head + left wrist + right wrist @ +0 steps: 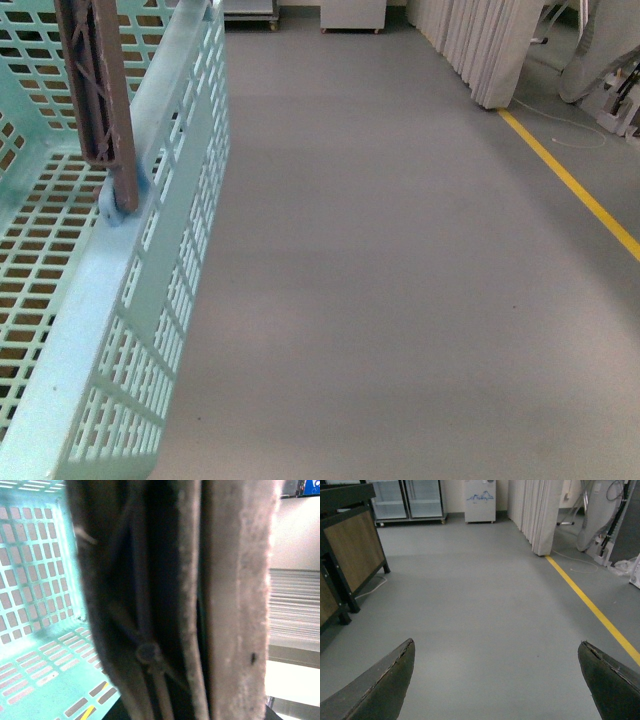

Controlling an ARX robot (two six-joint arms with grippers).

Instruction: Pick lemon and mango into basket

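Lattice-walled turquoise basket [170, 250]; right hand [496, 644] splayed; left hand unreadable, seemingly behind rough brown handle [235, 605].

Front view: even, soft overhead light, no hard shadows. Floor [400, 250] has a faint pale sheen toward 6 o'clock; basket [150, 300] sharp. Left wrist view: handle [150, 600] too close, so dark & blurred mid-frame, w/ white glare at 4 o'clock. Right wrist view: dimmer, right gripper [496, 644] soft-edged at 7 & 5 o'clock.
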